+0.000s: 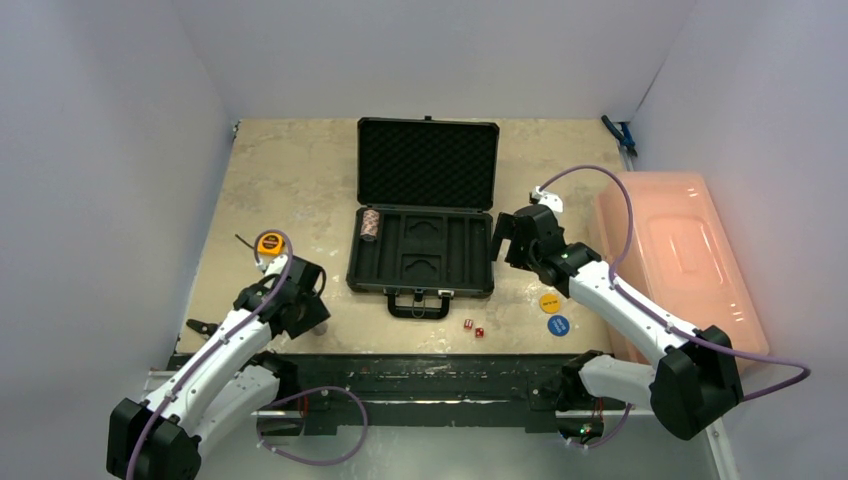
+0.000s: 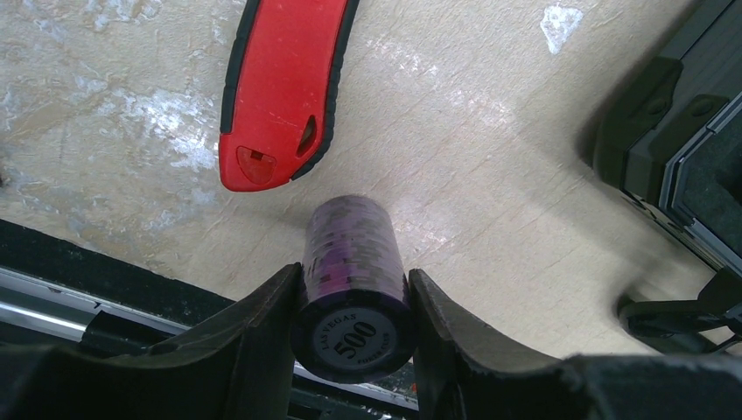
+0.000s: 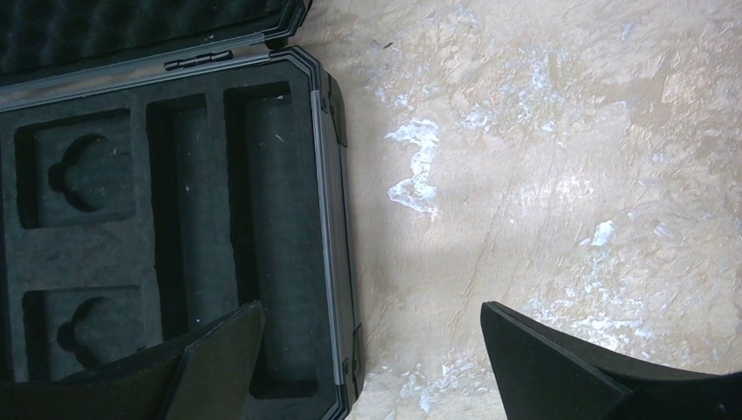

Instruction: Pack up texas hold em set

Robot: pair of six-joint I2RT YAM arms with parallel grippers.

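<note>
left gripper [image 2: 354,293] clamped on chip stack [image 2: 353,254], just beside knife [image 2: 284,87], left of case [image 1: 425,250] | risk: chips gripped by their rims (nothing binds them) may fan out and spill if tilted or bumped on the case rim | right gripper [image 3: 372,350] spread wide, empty, astride case's right wall: may snag it

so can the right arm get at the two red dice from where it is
Probably yes. The right gripper is open and empty at the right edge of the case, and the red dice lie uncovered on the table just in front of it, on that arm's side.
</note>
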